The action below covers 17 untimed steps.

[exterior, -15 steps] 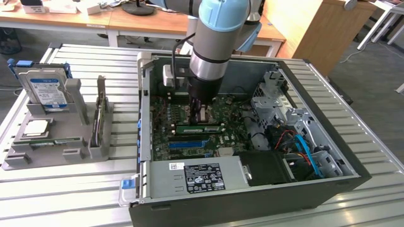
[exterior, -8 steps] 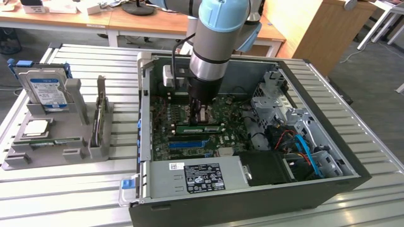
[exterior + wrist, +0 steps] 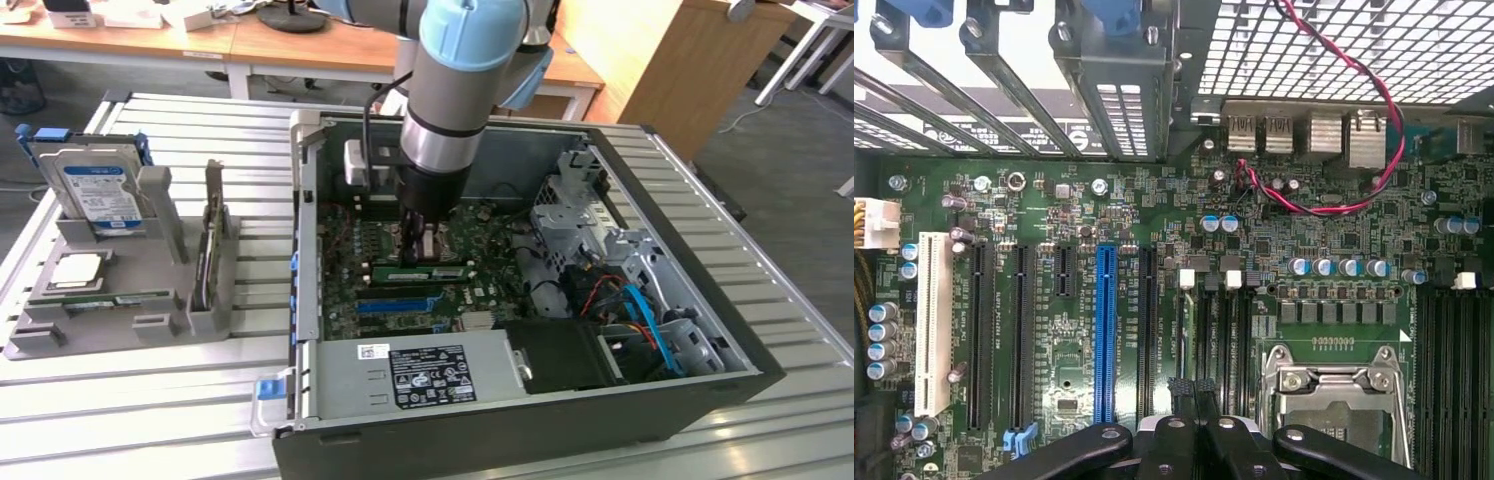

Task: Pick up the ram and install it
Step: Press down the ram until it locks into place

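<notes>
The ram (image 3: 424, 271) lies inside the open computer case (image 3: 534, 445), a little left of the middle of the exterior view. It is a narrow green stick with a pale sticker. It sits lengthwise on the motherboard (image 3: 350, 255) among the memory slots, parallel to the blue expansion slot (image 3: 400, 303) just below it in the frame. Whether it is pressed fully home cannot be told.

The gripper (image 3: 414, 238) hangs straight down right above the ram, with its fingers clenched together and nothing between them. Whether the tips touch the stick's edge cannot be made out. In the wrist view the closed black fingers (image 3: 1172, 425) meet over the dark memory slots (image 3: 1222, 335), between the blue slot (image 3: 1104, 330) and the silver processor socket (image 3: 1334, 400). A twisted red cable (image 3: 1354, 80) loops over the board near the rear ports.

The pale blue and grey arm (image 3: 461, 70) comes down from the top centre of the exterior view. The power supply (image 3: 414, 372) with its black label fills the lower part of the case, and blue and orange cables (image 3: 641, 310) run at the lower right.

At the exterior view's left a grey tray (image 3: 80, 335) stands well apart from the case. It holds an upright hard drive (image 3: 96, 190), a square silver processor chip (image 3: 78, 270) and a second thin stick (image 3: 210, 255) on edge. Everything rests on a slatted metal table (image 3: 134, 420).
</notes>
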Available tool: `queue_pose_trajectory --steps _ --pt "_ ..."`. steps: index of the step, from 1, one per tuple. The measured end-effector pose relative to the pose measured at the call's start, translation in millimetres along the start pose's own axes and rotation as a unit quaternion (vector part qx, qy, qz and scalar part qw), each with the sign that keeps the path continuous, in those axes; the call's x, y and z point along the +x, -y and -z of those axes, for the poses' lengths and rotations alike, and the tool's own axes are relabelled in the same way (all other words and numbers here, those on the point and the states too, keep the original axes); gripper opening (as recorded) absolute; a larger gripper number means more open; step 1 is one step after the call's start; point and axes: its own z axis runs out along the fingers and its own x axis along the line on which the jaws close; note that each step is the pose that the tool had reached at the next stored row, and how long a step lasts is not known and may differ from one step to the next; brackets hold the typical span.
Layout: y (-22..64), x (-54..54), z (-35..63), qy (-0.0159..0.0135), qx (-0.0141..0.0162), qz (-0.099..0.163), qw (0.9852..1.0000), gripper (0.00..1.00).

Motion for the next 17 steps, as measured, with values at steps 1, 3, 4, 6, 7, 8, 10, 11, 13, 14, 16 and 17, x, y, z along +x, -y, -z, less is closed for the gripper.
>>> queue_pose_trajectory --steps 1,3,4,6,7,8,10,11,13,14,16,17 --pt "0.0 0.0 -0.4 0.0 0.0 0.0 1.0 0.11" --pt "0.0 0.1 -0.7 -0.0001 0.0 0.0 1.0 0.11" --pt "0.0 0.1 -0.7 -0.0001 0.0 0.0 1.0 0.11" --pt "0.0 0.0 -0.7 0.0 0.0 0.0 1.0 0.11" --pt "0.0 0.0 -0.8 0.0 0.0 0.0 1.0 0.11" --pt "0.0 0.0 -1.0 0.0 0.0 0.0 1.0 0.11" --pt "0.1 0.0 -1.7 0.0001 0.0001 0.0 1.0 0.11" --pt "0.1 0.0 -2.1 0.0 0.0 0.0 1.0 0.11" --pt "0.0 0.1 -2.6 -0.0001 0.0 0.0 1.0 0.11" --pt "0.1 0.1 -2.6 0.0 0.0 0.0 1.0 0.11" --pt "0.1 0.1 -2.7 0.0 0.0 0.0 1.0 0.11" --pt "0.1 0.1 -2.7 0.0 0.0 0.0 1.0 0.11"
